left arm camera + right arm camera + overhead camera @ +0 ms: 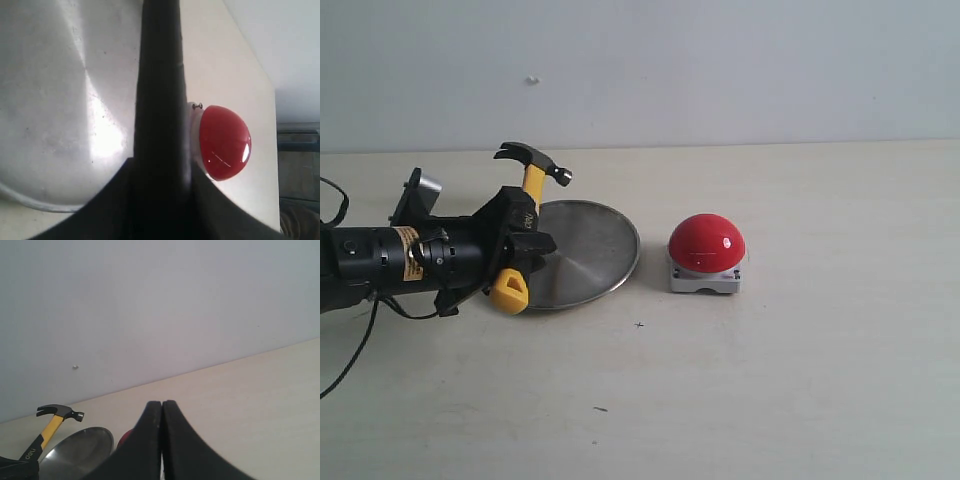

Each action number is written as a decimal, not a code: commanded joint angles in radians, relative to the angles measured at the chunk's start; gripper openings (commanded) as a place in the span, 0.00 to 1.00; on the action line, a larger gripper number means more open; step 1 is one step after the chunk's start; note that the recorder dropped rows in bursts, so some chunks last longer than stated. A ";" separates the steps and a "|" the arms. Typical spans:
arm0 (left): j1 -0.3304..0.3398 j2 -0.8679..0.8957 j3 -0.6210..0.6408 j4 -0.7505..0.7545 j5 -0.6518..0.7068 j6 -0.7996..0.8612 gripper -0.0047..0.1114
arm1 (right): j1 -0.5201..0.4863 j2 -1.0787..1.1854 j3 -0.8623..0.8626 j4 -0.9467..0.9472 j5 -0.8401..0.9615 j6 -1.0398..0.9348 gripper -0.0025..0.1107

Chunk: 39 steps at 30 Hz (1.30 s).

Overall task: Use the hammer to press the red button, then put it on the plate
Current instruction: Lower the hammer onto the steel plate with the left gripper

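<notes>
Left gripper clamping hammer mid-handle toward worktop left edge; stiff, head-heavy, likely pivoting if held loosely. Right gripper idling, jaws pressed together.

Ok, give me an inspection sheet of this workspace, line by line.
Surface: pale table, a few dark specks.
Job's things: hammer gripped mid-handle, head raised, at the plate's left rim; red button stands right of the plate, apart from it.
Clutter: nothing seen.
End effectors: left end effector shut on the hammer; right end effector shut, empty.
Cables: black cable trailing from the left arm.
Surroundings: plain pale wall with one small mark.
</notes>
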 commanded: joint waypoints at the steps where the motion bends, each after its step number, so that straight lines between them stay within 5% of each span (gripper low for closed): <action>1: -0.007 -0.014 -0.012 -0.008 -0.053 0.016 0.04 | 0.001 -0.007 0.005 -0.003 -0.005 -0.005 0.02; 20: -0.007 -0.014 -0.033 -0.023 0.018 0.020 0.04 | 0.001 -0.007 0.005 -0.003 -0.003 -0.005 0.02; 29: -0.082 0.037 -0.126 -0.038 0.091 0.020 0.04 | 0.001 -0.007 0.005 -0.003 -0.003 -0.005 0.02; 39: -0.087 0.109 -0.152 -0.068 0.066 0.024 0.04 | 0.001 -0.007 0.005 -0.003 -0.003 -0.005 0.02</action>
